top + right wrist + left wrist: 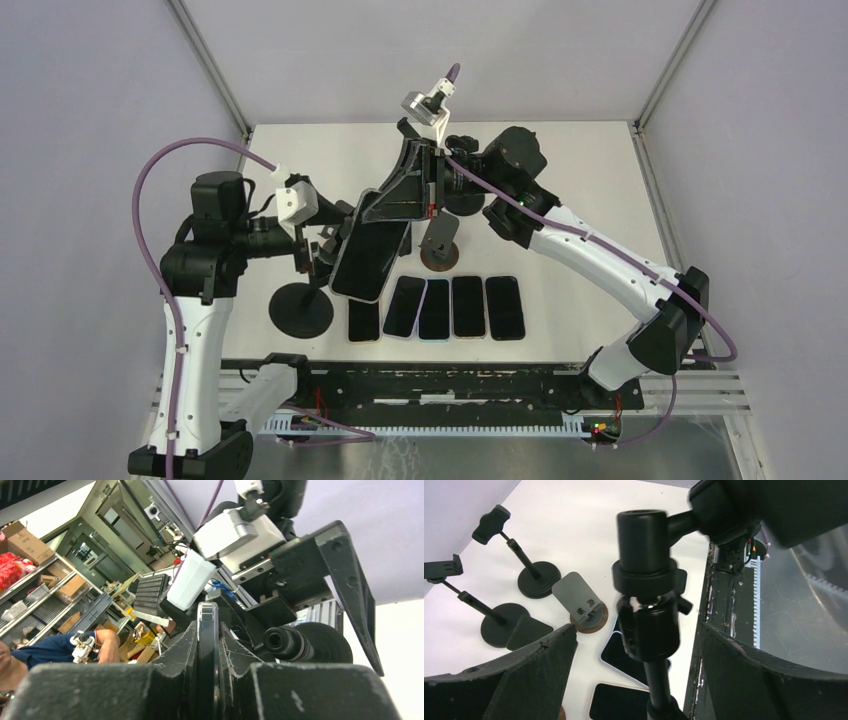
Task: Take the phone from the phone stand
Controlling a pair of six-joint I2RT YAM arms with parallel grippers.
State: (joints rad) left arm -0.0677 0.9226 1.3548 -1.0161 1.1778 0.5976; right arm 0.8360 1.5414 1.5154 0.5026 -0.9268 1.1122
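On the white bench, the left arm and right arm meet over the left-centre. The phone stand hangs there with its round black base off the bench, just left of a row of spare phones lying flat. More stands are behind that row.

The phone is raised off the bench and tilted, with its dark screen facing up and its lower end over the row. I cannot tell whether it is still seated in the stand's cradle.

The right end effector is clamped on the phone, its two fingers pinching the thin slab across front and back near one end. The left end effector is spread wide. Its fingers straddle the stand's stem at the ball joint and touch neither side.

The phone is likely rigid, moderately light and flat, with smooth glass that can slide under hard pads. A pinch near one end leaves the free end as a lever, so twisting may work it loose; a hold closer to the middle would be steadier. The screen is probably the fragile face, so a firm grip is wanted, not a crushing one. The stand looks top-heavy on a slim stem, and it may swing or turn along if the cradle still grips the phone. Bracing the stem with the left fingers would probably counter that.
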